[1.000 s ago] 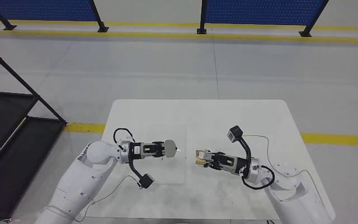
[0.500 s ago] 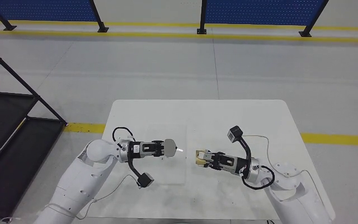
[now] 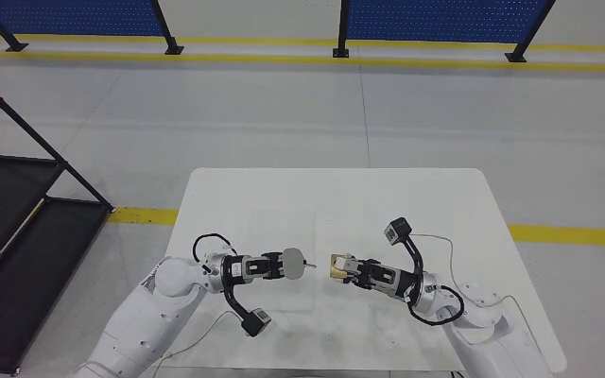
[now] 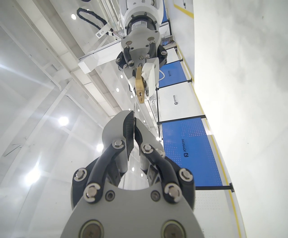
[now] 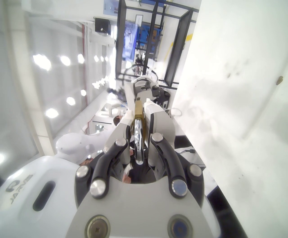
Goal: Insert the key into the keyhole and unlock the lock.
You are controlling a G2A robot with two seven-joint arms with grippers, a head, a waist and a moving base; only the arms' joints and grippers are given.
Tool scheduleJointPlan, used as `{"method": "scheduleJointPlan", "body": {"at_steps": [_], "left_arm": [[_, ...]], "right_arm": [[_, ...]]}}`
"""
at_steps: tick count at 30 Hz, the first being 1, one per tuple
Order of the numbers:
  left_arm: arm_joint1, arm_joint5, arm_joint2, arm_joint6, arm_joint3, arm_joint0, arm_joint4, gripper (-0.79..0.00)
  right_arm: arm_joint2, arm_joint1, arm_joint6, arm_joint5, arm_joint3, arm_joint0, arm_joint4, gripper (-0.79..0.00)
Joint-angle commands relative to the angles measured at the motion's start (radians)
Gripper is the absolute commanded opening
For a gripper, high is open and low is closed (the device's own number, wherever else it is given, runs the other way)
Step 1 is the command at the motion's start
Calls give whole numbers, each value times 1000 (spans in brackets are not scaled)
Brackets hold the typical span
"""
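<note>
Left arm (image 3: 165,288) and right arm (image 3: 487,307) are glossy white, with black-and-silver wrists (image 3: 248,268). Left gripper (image 4: 133,121) and right gripper (image 5: 139,110) share grey plates (image 4: 130,214), black links (image 4: 105,157), silver screws (image 4: 91,190) and pale fingers (image 5: 160,121). Black cables (image 4: 88,18) loop to small black cameras (image 3: 397,230).

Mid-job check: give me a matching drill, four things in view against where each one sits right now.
Things:
1 key
2 lock
3 table
4 rack

Places and states:
A white, under both arms
B brass, clamped in right gripper
C black, on the floor beside the table
D pinched in left gripper, tip short of the lock

Pairs: 1-D, 2-B, 3-A, 4-C.
</note>
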Motion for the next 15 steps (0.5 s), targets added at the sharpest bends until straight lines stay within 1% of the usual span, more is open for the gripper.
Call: {"method": "scheduleJointPlan", "body": {"at_steps": [1,8,15], "left_arm": [[-2,9,7,-20,-3,0,10,-785],[-9,28,41,-58,0,-7,24,-785],[-13,48,54,-80,3,-12,26,-785]], "right_arm": [[-1,0,-6,-7,-1,0,-7,-785],[-8,0,-27,-23,-11,-3,-28,-785],[-14,1,-41,-29,-14,-3,-36,-785]]}}
